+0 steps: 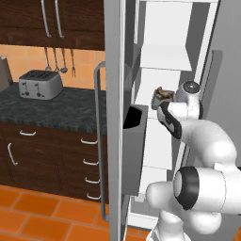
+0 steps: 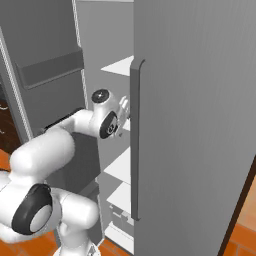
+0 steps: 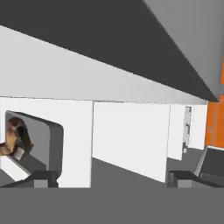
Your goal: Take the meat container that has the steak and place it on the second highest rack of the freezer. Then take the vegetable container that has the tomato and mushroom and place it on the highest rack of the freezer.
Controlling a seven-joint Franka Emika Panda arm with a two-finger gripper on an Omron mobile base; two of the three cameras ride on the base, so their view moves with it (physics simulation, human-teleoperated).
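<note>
Hand view first: the two dark fingertips [image 3: 43,178] stand far apart at the bottom edge, one at the left and one at the right, so the gripper [image 3: 111,179] is spread wide with nothing between the jaws. Past them lie white inner walls of the freezer [image 3: 131,140]. At the far left, a grey container [image 3: 50,144] with a rounded rim sits just above the left fingertip, and the brown and tan steak [image 3: 13,135] shows inside it. Whether that fingertip touches the container wall I cannot tell; it looks close but probably apart.

From the left base view, the white arm reaches from the lower right into the open freezer, its wrist at mid height. The steak [image 1: 164,93] and its container [image 1: 157,100] rest on a white shelf [image 1: 162,101] just left of the wrist, the second white shelf down among those seen here; another white shelf [image 1: 164,57] lies above it. The gripper itself is hidden behind the wrist here. The grey door stands open toward the camera with its long handle [image 1: 98,141] and a dark door bin [image 1: 135,150]. On the dark counter [image 1: 47,110] to the left stands a silver toaster [image 1: 40,84].

In the right base view, the wrist [image 2: 107,117] is in plain view just left of the grey door [image 2: 195,125], level with a white shelf edge.
</note>
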